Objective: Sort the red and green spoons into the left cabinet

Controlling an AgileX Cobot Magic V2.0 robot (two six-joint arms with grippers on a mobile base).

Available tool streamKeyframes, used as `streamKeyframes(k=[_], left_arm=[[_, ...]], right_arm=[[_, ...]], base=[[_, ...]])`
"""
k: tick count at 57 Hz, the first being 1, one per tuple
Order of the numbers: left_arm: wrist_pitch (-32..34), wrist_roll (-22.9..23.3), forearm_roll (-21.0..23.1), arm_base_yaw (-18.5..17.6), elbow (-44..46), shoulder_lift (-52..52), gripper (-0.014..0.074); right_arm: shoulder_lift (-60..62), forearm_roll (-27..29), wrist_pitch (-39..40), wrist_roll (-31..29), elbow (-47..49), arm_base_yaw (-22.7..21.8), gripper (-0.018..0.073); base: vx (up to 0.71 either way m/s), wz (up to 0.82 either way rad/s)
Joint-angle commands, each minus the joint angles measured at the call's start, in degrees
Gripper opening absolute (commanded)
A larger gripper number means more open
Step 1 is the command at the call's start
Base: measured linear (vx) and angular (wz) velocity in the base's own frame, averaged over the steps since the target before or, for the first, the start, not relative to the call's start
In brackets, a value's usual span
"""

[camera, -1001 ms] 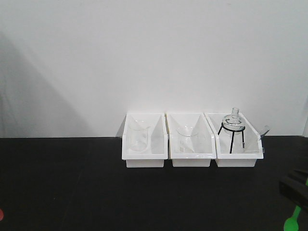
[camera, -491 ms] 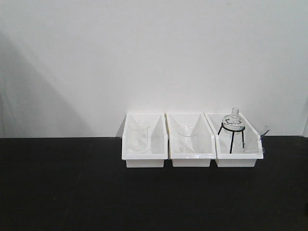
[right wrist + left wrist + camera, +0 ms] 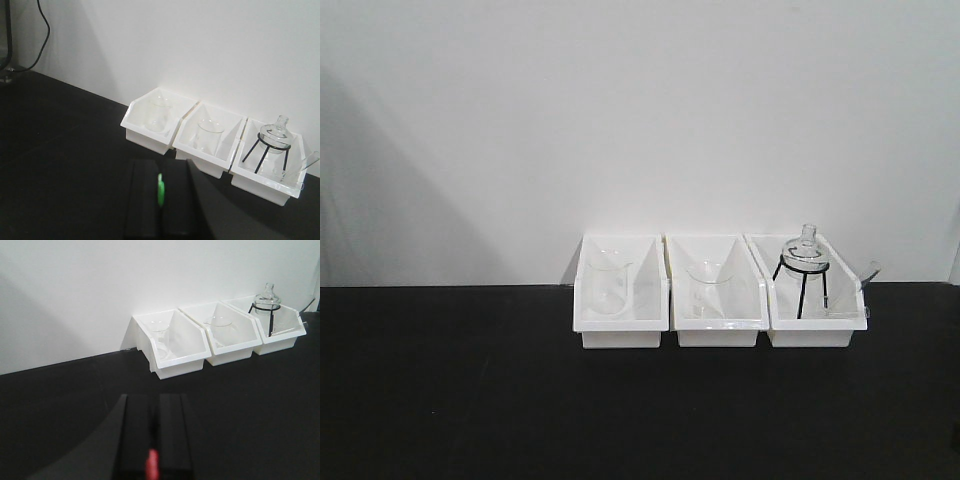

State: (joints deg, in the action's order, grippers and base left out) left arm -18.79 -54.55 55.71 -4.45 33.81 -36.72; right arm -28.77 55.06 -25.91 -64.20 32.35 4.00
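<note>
Left wrist view: left gripper (image 3: 155, 402) has its fingers pressed together on the red spoon (image 3: 152, 463). I only see a short red sliver in the slit between the two black fingers, low in frame. Can't tell which part of the spoon it is.

Right wrist view: right gripper (image 3: 160, 167) is the same, fingers closed and pinching the green spoon (image 3: 160, 189). A thin green strip runs along the seam between the fingers. The rest of it is hidden.

Both grippers sit over the black table (image 3: 470, 400), well short of the bins and pointing roughly toward them.

Front view: three white bins stand in a row against the white wall (image 3: 620, 120), side by side and touching or nearly so.
- left bin (image 3: 622, 338): clear beaker (image 3: 608, 285) upright inside
- mid bin (image 3: 718, 337): second beaker (image 3: 708, 288), also upright
- right bin (image 3: 817, 337): glass flask (image 3: 806, 250) sitting on a black tripod (image 3: 802, 292). There is some clear glass piece at its far right rim, too faint for me to identify.

From the left wrist the bins are ahead and to the right; from the right wrist they are ahead, running off to the right. A black cable (image 3: 45, 30) hangs down the wall at the top left of the right wrist view.
</note>
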Motion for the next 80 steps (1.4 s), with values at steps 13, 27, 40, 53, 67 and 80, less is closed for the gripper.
streamKeyframes(k=[13,27,40,53,67,80], left_arm=[[2.3,0.5,1.4,0.0,1.6,0.1,-0.0001],[2.4,0.5,1.4,0.0,1.6,0.1,-0.0001],[2.6,0.5,1.4,0.0,1.6,0.1,-0.0001],[2.7,0.5,1.4,0.0,1.6,0.1,-0.0001],[2.7,0.5,1.4,0.0,1.6,0.1,-0.0001],[2.7,0.5,1.4,0.0,1.6,0.1,-0.0001]], right_arm=[[-0.2,1.8,2.5,0.0,1.5,-0.2,-0.0003],[-0.2,1.8,2.6,0.0,1.5,-0.2,-0.0003],[-0.2,1.8,2.6,0.0,1.5,-0.2,-0.0003],[-0.2,1.8,2.6,0.0,1.5,-0.2,-0.0003],[-0.2,1.8,2.6,0.0,1.5,-0.2,-0.0003],[-0.2,1.8,2.6,0.0,1.5,-0.2,-0.0003]], base=[[0.0,0.0],[-0.02,0.04],[-0.06,0.22],[-0.1,0.41],[-0.12,0.48],[-0.11,0.44]])
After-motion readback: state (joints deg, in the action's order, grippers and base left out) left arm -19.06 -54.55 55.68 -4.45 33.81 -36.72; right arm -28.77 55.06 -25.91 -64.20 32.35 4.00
